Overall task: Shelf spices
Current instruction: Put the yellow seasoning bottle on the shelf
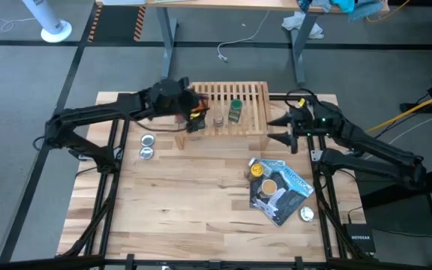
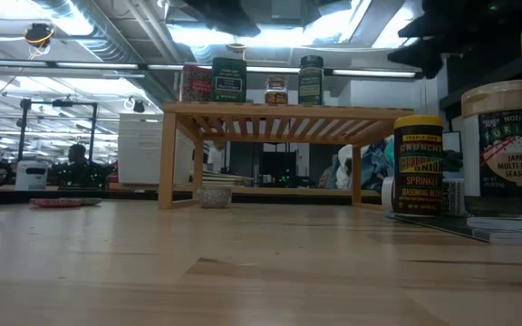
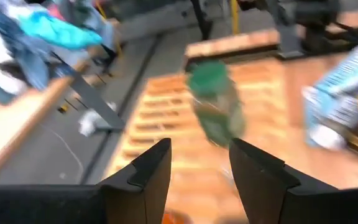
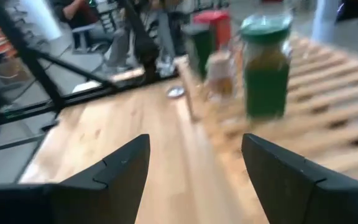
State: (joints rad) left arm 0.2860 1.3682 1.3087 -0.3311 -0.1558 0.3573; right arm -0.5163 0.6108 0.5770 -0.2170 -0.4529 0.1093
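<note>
From above, the slatted wooden shelf (image 1: 227, 111) is standing at the far edge of the counter (image 1: 193, 202), already carrying a green-capped jar (image 1: 235, 111) and a few smaller ones; the left gripper (image 1: 193, 120) is hovering over the shelf's left end, the right gripper (image 1: 289, 133) just off its right end, and I cannot tell either's finger state here. At counter level, four containers are lining the shelf top, while a jar reading "CRUNCHY… SPRINKLE SEASONING BLEND" (image 2: 419, 165) and a furikake jar (image 2: 515, 149), "JAPANESE MULTI-PURPOSE SEASONING", are waiting right of the shelf. Past the left wrist, the fingers (image 3: 145, 174) are standing apart, empty. Past the right wrist, the fingers (image 4: 114, 171) are spread wide, empty. These jars look rigid, light and smooth-walled; gripping mid-body below the cap seems safest.
</note>
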